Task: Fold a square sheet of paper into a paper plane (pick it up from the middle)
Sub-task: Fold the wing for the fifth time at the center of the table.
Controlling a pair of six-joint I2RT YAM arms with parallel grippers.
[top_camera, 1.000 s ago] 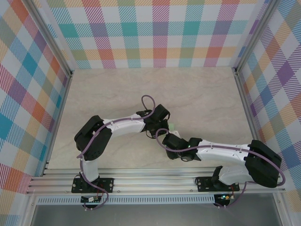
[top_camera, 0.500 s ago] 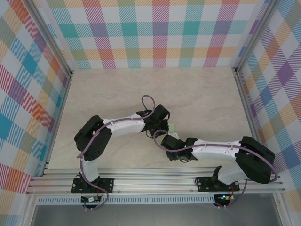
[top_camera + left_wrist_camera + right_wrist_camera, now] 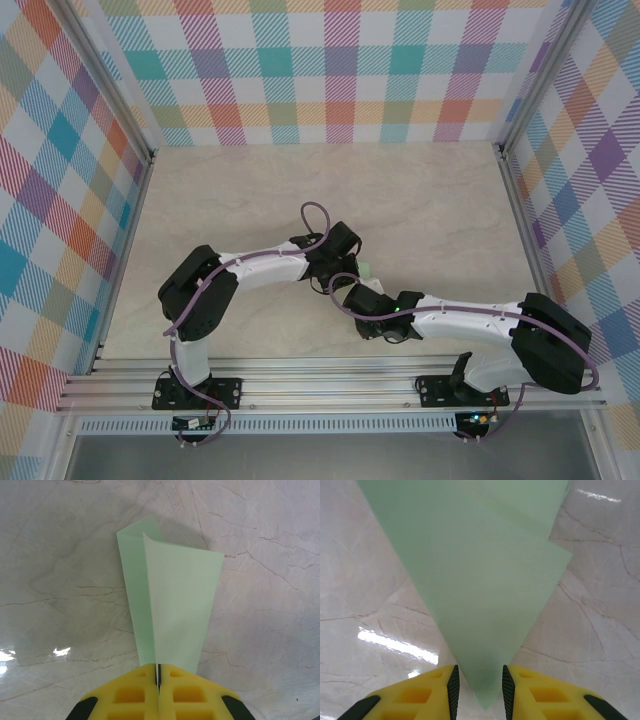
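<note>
Left gripper [image 3: 158,672], from its own wrist camera: yellow fingers [image 3: 130,695] pressed flat together with no gap, pinching the near end of the mint-green paper [image 3: 175,610] right at its centre crease. Fanning out from that pinch toward the far side in two layers: a wide pale flap on the right, a narrower, darker strip on the left, and a small corner poking out at the far end. Apparently lifted off the marbled surface [image 3: 60,580], judging by the soft shadow beside it.

Right gripper [image 3: 480,677], from its wrist camera: yellow fingers [image 3: 420,697] parted a moderate way, clamping nothing. Between them, the pointed tip of the same paper [image 3: 480,580], with a thin gap on either side. Beyond the tip, a broad triangle of overlapping layers running off the far edge of the view.

From above: both grippers nose to nose near the middle of the surface [image 3: 420,210], left gripper [image 3: 348,258] on the far side, right gripper [image 3: 360,292] on the near side, and a small green sliver of paper [image 3: 368,269] just to their right.

Seemingly well into the folding: centre crease made, nose tapered to a point, wings probably not yet shaped. Looks like a re-grip at the tip.

Next, most likely: close the right fingers squarely on the point, with the left pinch on the crease firm. Calls for slow, gentle closing and careful alignment, given thin paper prone to buckling or slipping sideways.
</note>
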